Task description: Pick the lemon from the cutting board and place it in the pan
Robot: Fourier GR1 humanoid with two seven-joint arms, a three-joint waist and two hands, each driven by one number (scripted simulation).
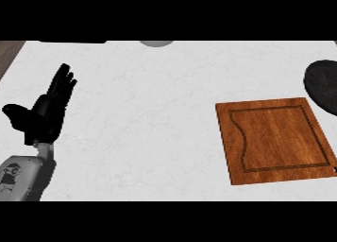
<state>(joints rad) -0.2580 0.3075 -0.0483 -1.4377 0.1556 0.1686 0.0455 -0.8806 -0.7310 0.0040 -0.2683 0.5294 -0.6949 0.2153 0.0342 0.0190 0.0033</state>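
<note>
A brown wooden cutting board lies on the white counter at the right, with nothing on its top. Beyond it, at the right edge, part of the dark pan shows; its inside is mostly cut off by the view's edge. No lemon shows anywhere. My left hand rests open at the left, fingers straight and pointing away, far from the board. My right hand only just shows at the right edge of the head view.
A grey round object peeks in at the counter's far edge, and a dark item lies along the far left edge. Brown floor shows past the counter's left side.
</note>
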